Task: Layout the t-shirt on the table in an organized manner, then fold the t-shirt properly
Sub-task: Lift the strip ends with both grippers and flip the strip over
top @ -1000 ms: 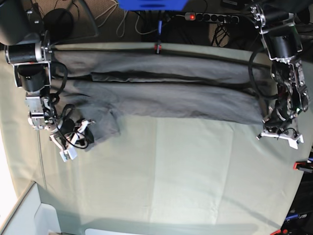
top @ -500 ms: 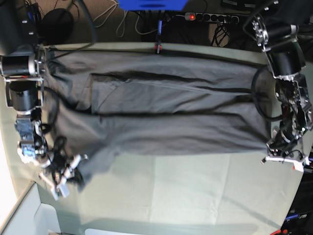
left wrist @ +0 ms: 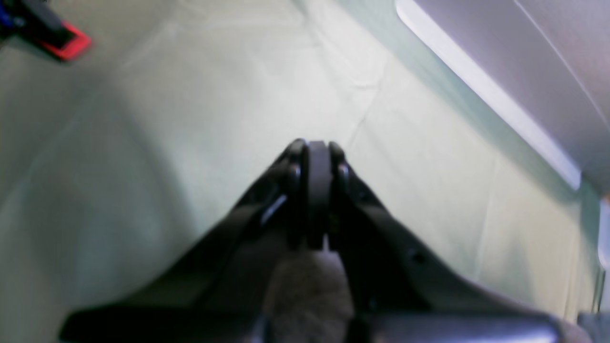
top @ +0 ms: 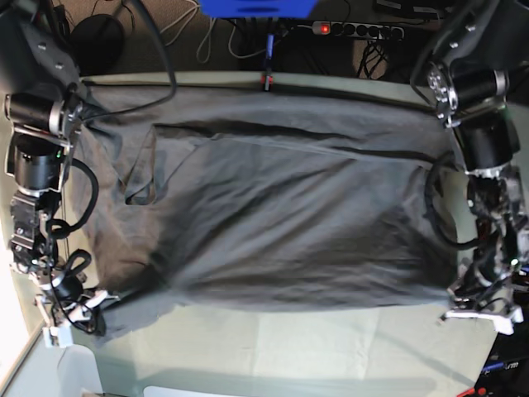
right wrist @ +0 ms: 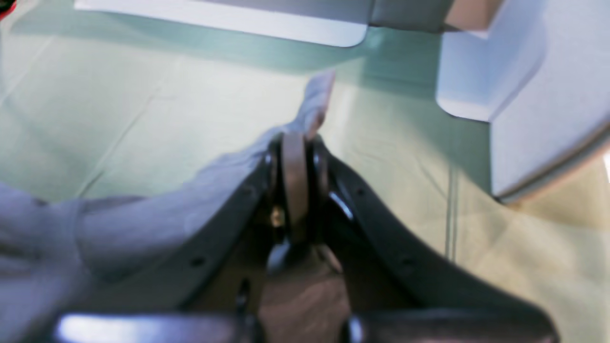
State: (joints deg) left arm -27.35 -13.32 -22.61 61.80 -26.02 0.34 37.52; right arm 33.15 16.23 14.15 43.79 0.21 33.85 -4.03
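Note:
The grey t-shirt (top: 273,215) lies spread wide over the pale green table (top: 331,347), its near edge lifted at both lower corners. My right gripper (top: 70,318) sits at the shirt's lower left corner in the base view. In the right wrist view that gripper (right wrist: 295,138) is shut on the t-shirt (right wrist: 71,228), and a tip of fabric pokes out past the fingertips. My left gripper (top: 479,310) is at the lower right corner. Seen from the left wrist, that gripper (left wrist: 318,145) is shut, with grey t-shirt fabric (left wrist: 305,286) bunched behind the jaws above the table (left wrist: 143,119).
A red clamp (top: 266,81) grips the table's far edge, and another red clamp (left wrist: 64,40) shows in the left wrist view. A white box (right wrist: 524,95) stands close to the right gripper at the near left corner (top: 74,372). Cables and a power strip (top: 355,29) lie beyond the table.
Both grippers have pulled toward the near edge of the table, opening the shirt from a narrow folded strip into a broad sheet. The right gripper has shut on the shirt.

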